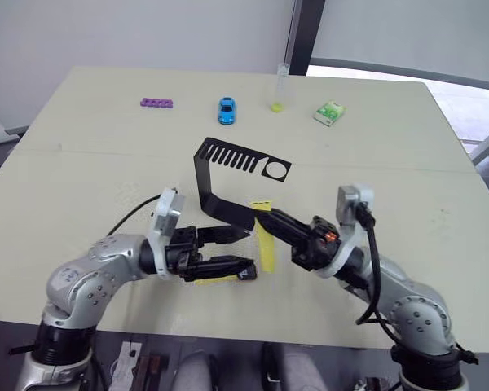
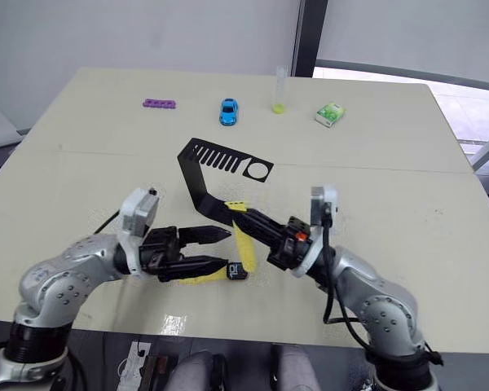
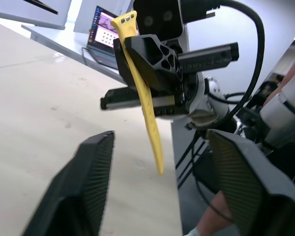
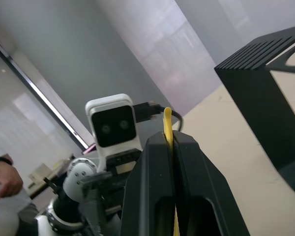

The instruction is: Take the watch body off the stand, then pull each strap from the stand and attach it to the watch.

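Pinching a floppy yellow strap near its top, the right end effector sits clamped at 6 o'clock from the stand, so grab close to the lug end, while the left end effector gapes beside the watch body.

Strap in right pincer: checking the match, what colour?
Bright yellow strap, clearest in left wrist view.

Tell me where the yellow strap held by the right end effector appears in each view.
Left eye view: strap low centre, clamped in the right end effector, beside the stand.
Right eye view: low centre, slightly further left.
Left wrist view: upper centre, hanging down, seen between the open left fingers.
Right wrist view: thin yellow edge between the closed fingers.
Shared landmark: the right end effector clamping it.
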